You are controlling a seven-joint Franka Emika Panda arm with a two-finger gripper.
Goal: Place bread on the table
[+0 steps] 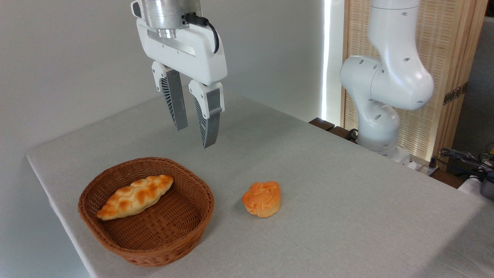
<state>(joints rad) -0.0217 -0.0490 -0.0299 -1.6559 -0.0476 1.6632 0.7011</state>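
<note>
Bun (262, 199) sits on grey bench (347, 200), just right of wicker basket (154, 251). Braided loaf (135, 196) lies inside basket. Pincer (195, 136) hangs high above, empty, fingers widely parted.

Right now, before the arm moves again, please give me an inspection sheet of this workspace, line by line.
Surface: table under plain light-grey cloth, smooth, no spills.
Job's things: bread, a small orange bun, sits on the cloth right of the basket, not touching it.
Clutter: braided loaf lies inside the basket.
Grippers: gripper raised above the table behind the basket, jaws apart, empty.
Cables: black cable on the gripper's body; cables at the far right edge.
Surroundings: arm base, wooden slatted panel, pale wall.
</note>
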